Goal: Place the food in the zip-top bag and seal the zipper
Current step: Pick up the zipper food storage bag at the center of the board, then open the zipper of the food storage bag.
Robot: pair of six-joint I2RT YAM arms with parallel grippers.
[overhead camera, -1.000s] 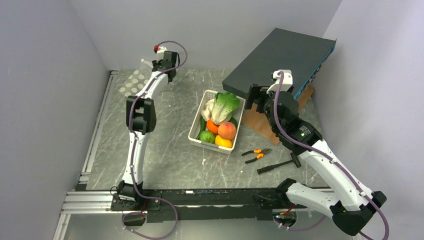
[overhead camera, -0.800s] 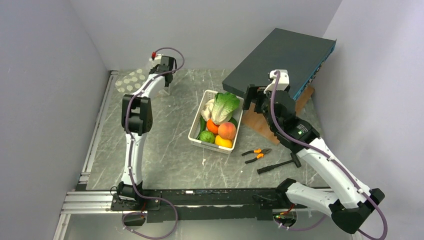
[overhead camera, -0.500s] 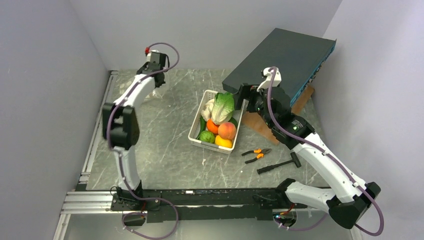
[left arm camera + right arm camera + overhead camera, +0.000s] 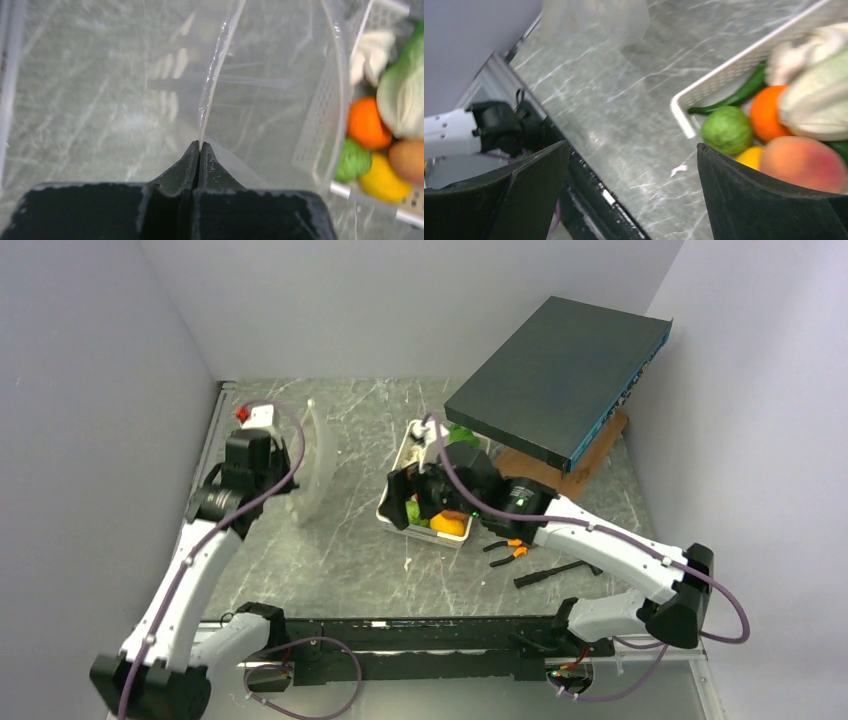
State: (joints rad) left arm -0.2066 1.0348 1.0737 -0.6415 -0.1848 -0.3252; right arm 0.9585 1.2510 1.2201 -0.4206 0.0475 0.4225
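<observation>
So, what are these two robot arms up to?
The left gripper is shut on an edge of the clear zip-top bag, holding it upright beside the white basket. The right gripper is open well above that basket, where the lime, orange, peach, lemon and lettuce lie. No food is in the bag yet.

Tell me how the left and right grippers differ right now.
The left gripper is shut, pinching an edge of the clear bag; the right gripper is open and holds nothing. The left gripper is beside the basket, while the right gripper is well above its edge. Both have black fingers.
</observation>
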